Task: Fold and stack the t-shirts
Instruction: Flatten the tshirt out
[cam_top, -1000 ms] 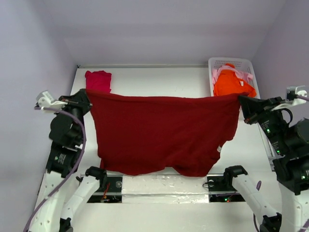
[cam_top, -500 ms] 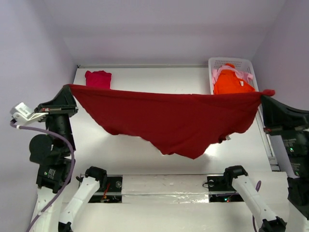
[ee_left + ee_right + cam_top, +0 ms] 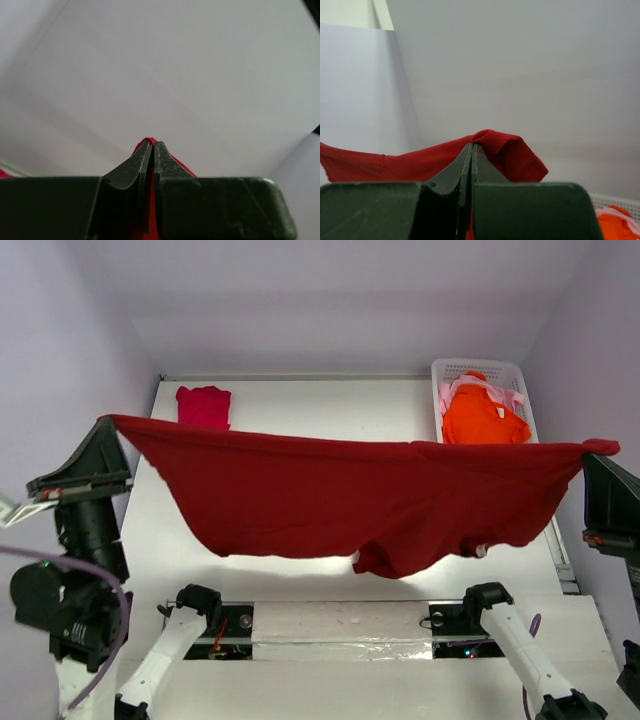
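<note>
Left gripper (image 3: 153, 144) and right gripper (image 3: 471, 145) are clenching the dark red shirt (image 3: 340, 500); basket (image 3: 481, 365) is holding orange shirt (image 3: 482, 416) and pale pink shirt (image 3: 443, 396).

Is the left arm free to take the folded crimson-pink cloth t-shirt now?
Probably not: the left gripper is shut on the large dark red cloth t-shirt, stretched across to the right gripper.

Matt cloth t-shirt (image 3: 330, 500), glossy plastic basket (image 3: 500, 367)
</note>
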Controlling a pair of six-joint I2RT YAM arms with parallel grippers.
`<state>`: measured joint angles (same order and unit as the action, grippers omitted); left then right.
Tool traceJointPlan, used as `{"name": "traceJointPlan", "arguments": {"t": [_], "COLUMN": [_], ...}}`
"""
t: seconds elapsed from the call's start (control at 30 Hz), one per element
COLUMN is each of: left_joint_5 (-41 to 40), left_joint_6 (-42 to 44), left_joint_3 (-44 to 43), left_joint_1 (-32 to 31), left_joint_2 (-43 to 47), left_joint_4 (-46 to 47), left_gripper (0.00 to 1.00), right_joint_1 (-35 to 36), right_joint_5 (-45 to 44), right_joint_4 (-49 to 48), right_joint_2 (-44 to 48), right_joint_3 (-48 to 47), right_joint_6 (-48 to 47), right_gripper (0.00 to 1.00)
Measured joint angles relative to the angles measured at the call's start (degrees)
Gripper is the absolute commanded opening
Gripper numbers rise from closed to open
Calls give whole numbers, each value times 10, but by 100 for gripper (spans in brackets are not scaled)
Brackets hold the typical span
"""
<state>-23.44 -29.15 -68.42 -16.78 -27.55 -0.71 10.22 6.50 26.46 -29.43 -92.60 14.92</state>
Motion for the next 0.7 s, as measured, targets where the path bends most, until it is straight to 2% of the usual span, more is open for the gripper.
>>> {"name": "traceJointPlan", "arguments": {"t": [0.27,0.5,0.7], "left_joint_5": [22,42,54], "left_joint_6": [11,21,27], "left_joint_3": [-47,-56,-57], "left_joint_1": [0,0,0], "left_joint_2": [53,79,99], "left_joint_4": [-9,-9,-9], "left_gripper": [0,0,0], "right_joint_1": [0,0,0], "right_joint_5": [23,32,37], "right_joint_4": [-2,-27,-34], "right_joint_2": [41,108,120], "right_joint_3": [-16,-21,-36], "right_joint_6": [0,-5,-16], "right_gripper": [0,0,0]}}
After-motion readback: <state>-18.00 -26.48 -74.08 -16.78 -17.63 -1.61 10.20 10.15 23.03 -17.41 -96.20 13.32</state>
